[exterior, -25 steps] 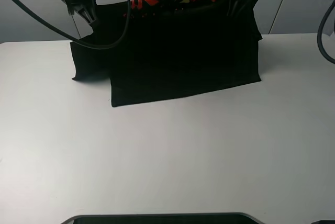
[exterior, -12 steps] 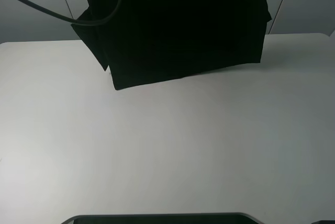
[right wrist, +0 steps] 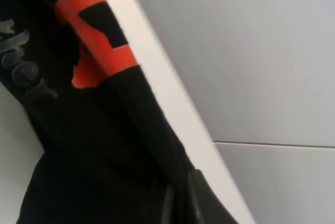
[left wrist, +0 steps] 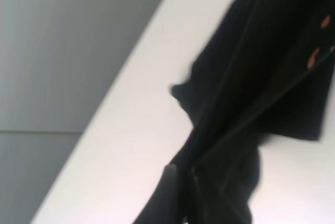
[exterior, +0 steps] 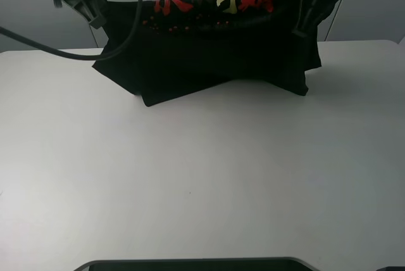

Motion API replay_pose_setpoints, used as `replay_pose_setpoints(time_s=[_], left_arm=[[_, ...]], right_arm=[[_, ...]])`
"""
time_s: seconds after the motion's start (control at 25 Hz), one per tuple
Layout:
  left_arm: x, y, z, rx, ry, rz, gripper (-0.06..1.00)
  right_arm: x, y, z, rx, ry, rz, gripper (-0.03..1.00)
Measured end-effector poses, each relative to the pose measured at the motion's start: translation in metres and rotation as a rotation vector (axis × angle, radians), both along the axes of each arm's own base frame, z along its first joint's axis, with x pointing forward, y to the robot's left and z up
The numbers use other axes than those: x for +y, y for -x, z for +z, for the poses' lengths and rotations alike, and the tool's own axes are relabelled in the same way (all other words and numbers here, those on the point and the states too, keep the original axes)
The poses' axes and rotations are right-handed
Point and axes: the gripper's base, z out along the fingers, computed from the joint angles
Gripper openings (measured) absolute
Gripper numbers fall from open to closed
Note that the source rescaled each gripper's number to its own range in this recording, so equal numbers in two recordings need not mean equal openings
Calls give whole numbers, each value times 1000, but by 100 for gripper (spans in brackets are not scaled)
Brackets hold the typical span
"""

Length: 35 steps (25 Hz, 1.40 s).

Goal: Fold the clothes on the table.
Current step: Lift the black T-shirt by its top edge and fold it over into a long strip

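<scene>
Above the table (exterior: 202, 176), left end effector (exterior: 97, 20) and right end effector (exterior: 299, 29) clamp the hanging T-shirt (exterior: 209, 59).

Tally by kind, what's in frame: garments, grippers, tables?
T-shirt: 1
Grippers: 2, the left gripper and the right gripper
Table: 1
Total: 4

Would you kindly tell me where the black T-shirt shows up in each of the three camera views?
Exterior high: the T-shirt hangs at the far middle, lower edge reaching the table.
Left wrist: it runs out from the left gripper, over the white table.
Right wrist: it spreads from the right gripper, bordered by the table's white edge.
Shared landmark: its red print, visible in all three.
</scene>
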Motion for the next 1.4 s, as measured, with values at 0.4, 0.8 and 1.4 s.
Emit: replay_pose_setpoints(time_s=[0.4,0.8,1.4], left_arm=[[24,54,-16,175,11,-8,0],[46,98,-27,263,51,12,0],[50,120,-36,480,29,25,0]], right_arm=[[6,51,-16,197,-10,62,0],[22,82,-29,476,-56,120,0],[27,104,-33,724,-122,149,0]])
